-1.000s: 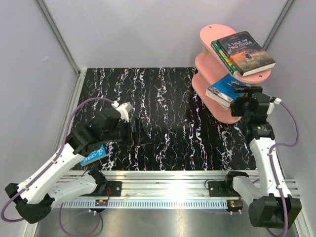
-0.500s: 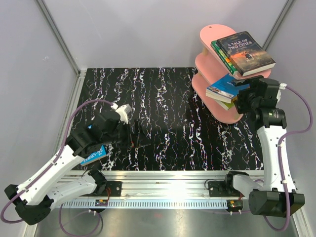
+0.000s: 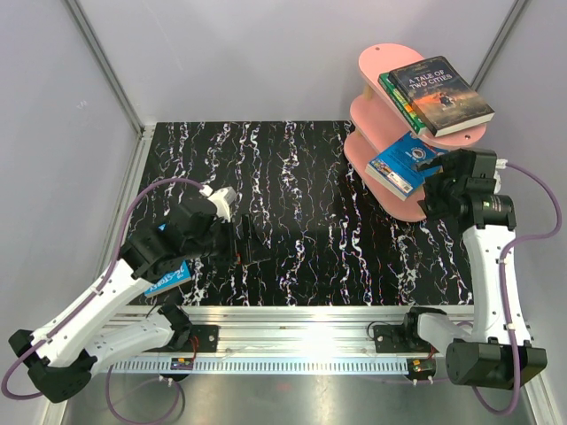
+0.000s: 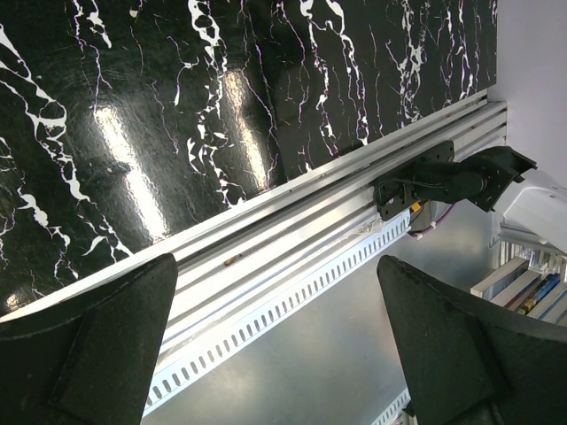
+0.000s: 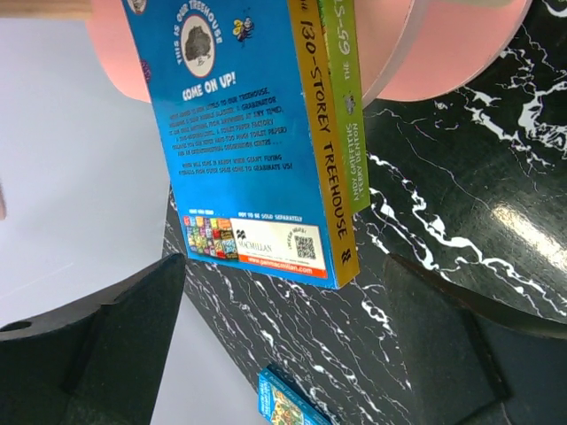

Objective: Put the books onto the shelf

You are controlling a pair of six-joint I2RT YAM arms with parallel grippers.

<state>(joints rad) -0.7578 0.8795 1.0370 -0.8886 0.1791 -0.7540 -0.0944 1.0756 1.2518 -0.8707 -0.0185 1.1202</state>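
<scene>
The pink shelf [image 3: 376, 60] stands at the table's back right. On its top tier the dark "A Tale of Two Cities" book [image 3: 440, 95] lies on a green-edged book [image 3: 396, 97]. A blue Treehouse book [image 3: 399, 165] lies on a lower tier, sticking out over the edge. My right gripper [image 3: 440, 181] is open just in front of it, apart from it. In the right wrist view the blue book [image 5: 239, 133] rests on a green-spined book [image 5: 344, 88] between and beyond my open right gripper [image 5: 283, 328]. Another blue book [image 3: 168, 279] lies under my left arm. My left gripper [image 3: 246, 243] is open and empty.
The black marbled tabletop [image 3: 292, 195] is bounded by white walls at the left and back. A metal rail [image 4: 292, 239] runs along the near edge with the right arm's base [image 4: 452, 177] on it. The far blue book [image 5: 288, 407] shows on the table.
The right gripper has opened fully and pulled back a little from the blue book, which now lies flat on the shelf tier. The left arm has hardly moved.
</scene>
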